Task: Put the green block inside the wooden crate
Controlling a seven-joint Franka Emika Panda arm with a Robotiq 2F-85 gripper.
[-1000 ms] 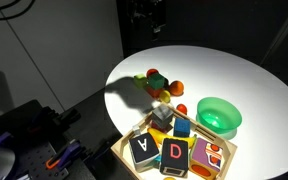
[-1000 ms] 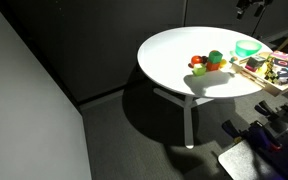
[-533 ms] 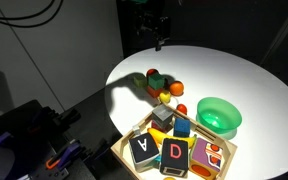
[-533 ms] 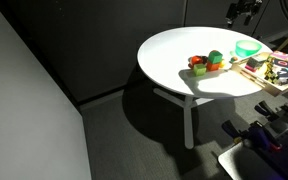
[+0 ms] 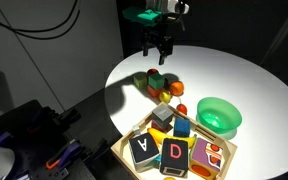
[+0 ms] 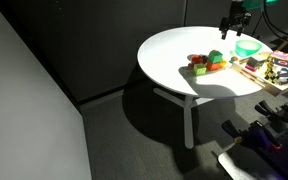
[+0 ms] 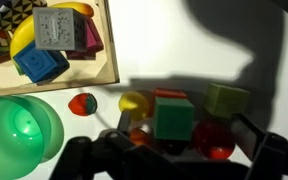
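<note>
A bright green block (image 7: 174, 117) sits in a small cluster on the round white table, with an olive block (image 7: 227, 100), a yellow ball (image 7: 134, 102) and a red ball (image 7: 214, 138) around it. The cluster shows in both exterior views (image 5: 157, 82) (image 6: 210, 62). The wooden crate (image 7: 112, 50) holds several lettered and coloured blocks; it also shows in both exterior views (image 5: 125, 152) (image 6: 256, 73). My gripper (image 7: 186, 126) is open and empty, hanging above the cluster with its fingers well above the green block (image 5: 159, 47) (image 6: 231, 22).
A green bowl (image 5: 220, 116) (image 6: 248, 47) (image 7: 19, 125) stands near the cluster and the crate. A small red piece (image 7: 82, 104) lies by the bowl. The table edge (image 5: 112, 100) runs close to the cluster. Dark equipment stands on the floor beside the table.
The gripper has come down from the top of the view towards the cluster. Its shadow now lies beside the blocks. Nothing on the table has moved.
</note>
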